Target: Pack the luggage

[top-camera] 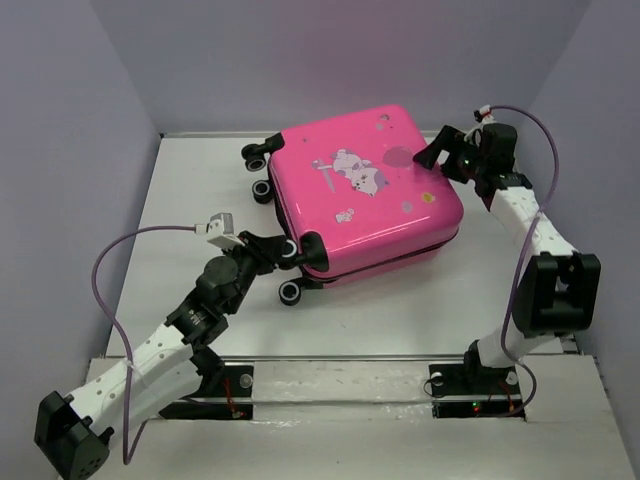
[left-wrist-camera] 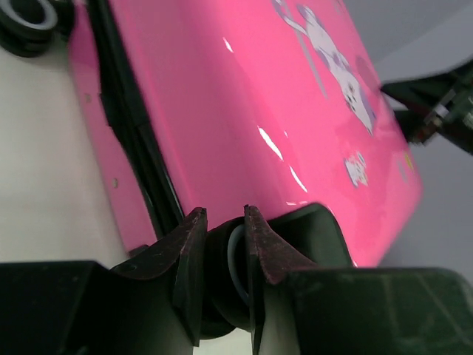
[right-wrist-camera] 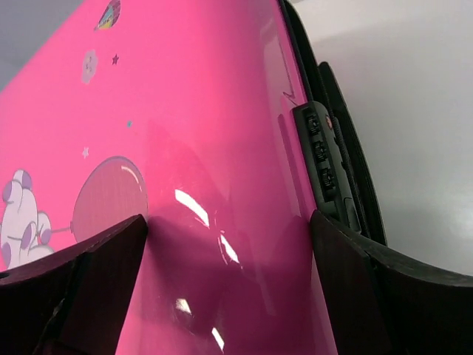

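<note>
Luggage (top-camera: 370, 190) — closed, flat on table (top-camera: 400, 310), print up. Left gripper (top-camera: 285, 250): narrow, pinching a caster wheel (left-wrist-camera: 235, 270); the swivelling wheel may slip free. Right gripper (top-camera: 437, 158): wide at the lid edge — may skid on the glossy shell.

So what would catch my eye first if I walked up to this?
The bright pink suitcase grabs you first, lying closed in the middle of the white table with a white animal print on its lid. Next come the arms on either side. The left gripper pinches what looks like a caster wheel at the near-left corner, and the right gripper is spread wide open over the middle of the right edge.
</note>
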You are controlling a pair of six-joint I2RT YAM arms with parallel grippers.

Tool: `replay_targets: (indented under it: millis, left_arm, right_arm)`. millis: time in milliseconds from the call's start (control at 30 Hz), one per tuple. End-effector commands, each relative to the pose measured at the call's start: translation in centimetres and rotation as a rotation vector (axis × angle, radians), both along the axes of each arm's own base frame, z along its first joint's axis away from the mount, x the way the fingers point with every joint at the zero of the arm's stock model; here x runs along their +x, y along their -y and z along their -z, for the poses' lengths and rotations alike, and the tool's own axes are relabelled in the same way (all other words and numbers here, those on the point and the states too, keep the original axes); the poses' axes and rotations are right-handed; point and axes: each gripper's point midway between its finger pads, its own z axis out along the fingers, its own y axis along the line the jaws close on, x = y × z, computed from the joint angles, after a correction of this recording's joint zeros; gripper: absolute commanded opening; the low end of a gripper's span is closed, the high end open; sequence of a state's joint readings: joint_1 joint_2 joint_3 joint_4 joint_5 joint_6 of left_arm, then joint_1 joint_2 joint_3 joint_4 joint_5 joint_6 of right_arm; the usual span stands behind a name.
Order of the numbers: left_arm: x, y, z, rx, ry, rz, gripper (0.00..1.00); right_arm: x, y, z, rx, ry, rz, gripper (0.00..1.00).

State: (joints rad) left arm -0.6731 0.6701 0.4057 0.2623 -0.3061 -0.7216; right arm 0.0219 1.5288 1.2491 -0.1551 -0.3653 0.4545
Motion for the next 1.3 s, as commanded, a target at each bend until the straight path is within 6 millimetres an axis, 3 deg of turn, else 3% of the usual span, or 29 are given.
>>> replay_targets:
  millis: [0, 67, 233, 267, 300, 367, 400, 500, 533, 567, 633, 733, 767, 800, 833, 867, 900, 933, 967, 1000, 1100, 1167, 1267]
  left_arm:
    - [-4.0, 4.7, 2.8, 0.088, -0.048, 0.242, 0.06]
    - [-5.2, 6.3, 2.9, 0.074, -0.063, 0.297, 0.06]
    - [-7.0, 9.8, 2.5, 0.062, -0.057, 0.399, 0.06]
    - [-7.3, 10.4, 2.3, 0.063, -0.056, 0.414, 0.06]
    - [-7.7, 11.3, 2.5, 0.069, -0.059, 0.44, 0.06]
    - [-7.8, 12.3, 1.3, 0.06, -0.037, 0.46, 0.06]
    - [-7.7, 12.8, 0.5, 0.056, -0.027, 0.47, 0.06]
    - [-7.2, 12.9, -0.8, 0.049, -0.004, 0.447, 0.06]
    - [-7.0, 12.9, -1.6, 0.044, 0.012, 0.439, 0.06]
    - [-6.7, 12.8, -1.7, 0.053, 0.014, 0.423, 0.06]
    - [-6.5, 13.0, -2.3, 0.062, 0.019, 0.42, 0.06]
    - [-6.4, 13.3, -2.5, 0.058, 0.02, 0.422, 0.06]
    - [-6.3, 13.4, -2.4, 0.055, 0.019, 0.423, 0.06]
    - [-6.4, 13.5, -2.4, 0.048, 0.018, 0.427, 0.06]
    - [-6.4, 13.6, -2.3, 0.045, 0.014, 0.431, 0.06]
    - [-6.5, 13.6, -2.2, 0.047, 0.012, 0.431, 0.06]
    - [-6.5, 13.5, -2.0, 0.044, 0.007, 0.431, 0.06]
    - [-6.5, 13.5, -1.9, 0.044, 0.003, 0.432, 0.06]
    - [-6.5, 13.5, -1.8, 0.042, 0.001, 0.432, 0.06]
    - [-6.5, 13.4, -1.6, 0.043, -0.009, 0.426, 0.06]
    - [-6.4, 12.7, -0.4, 0.053, -0.034, 0.398, 0.06]
    - [-6.4, 12.5, -0.2, 0.049, -0.041, 0.389, 0.06]
    - [-6.3, 12.3, -0.1, 0.037, -0.051, 0.373, 0.06]
  right_arm:
    - [-0.6, -9.3, -0.5, 0.222, -0.068, -0.443, 0.92]
    - [0.5, -11.8, -1.1, 0.263, -0.077, -0.53, 0.91]
    - [3.3, -15.7, -3.6, 0.272, -0.047, -0.59, 0.96]
    - [3.6, -16.2, -4.0, 0.272, -0.046, -0.601, 0.97]
    - [4.5, -16.3, -5.7, 0.262, -0.001, -0.598, 0.99]
    - [4.6, -16.8, -7.4, 0.235, 0.05, -0.599, 1.0]
    - [4.1, -17.1, -9.6, 0.21, 0.114, -0.614, 1.0]
    - [2.5, -16.7, -13.2, 0.176, 0.215, -0.642, 1.0]
    - [1.0, -16.2, -15.8, 0.146, 0.284, -0.65, 1.0]
    - [0.4, -15.9, -16.9, 0.129, 0.318, -0.636, 1.0]
    - [-2.4, -14.7, -19.1, 0.089, 0.381, -0.616, 1.0]
    - [-5.6, -13.2, -19.5, 0.047, 0.439, -0.568, 0.97]
    - [-8.1, -12.0, -17.3, 0.035, 0.416, -0.522, 0.92]
    - [-9.4, -11.3, -16.3, 0.029, 0.414, -0.492, 0.81]
    - [-12.1, -10.1, -13.3, 0.029, 0.397, -0.446, 0.52]
    - [-11.9, -9.9, -9.1, 0.038, 0.306, -0.422, 0.37]
    - [-14.9, -9.2, -9.6, 0.076, 0.34, -0.394, 0.19]
    - [-16.3, -9.3, -8.9, 0.114, 0.375, -0.394, 0.09]
    - [-17.8, -9.3, -6.9, 0.141, 0.36, -0.408, 0.07]
    - [-20.0, -8.8, -2.2, 0.153, 0.304, -0.397, 0.07]
    - [-22.8, -8.1, 4.0, 0.191, 0.208, -0.367, 0.07]
    - [-23.8, -8.1, 5.5, 0.208, 0.186, -0.374, 0.09]
    - [-24.2, -7.9, 7.8, 0.195, 0.157, -0.362, 0.28]
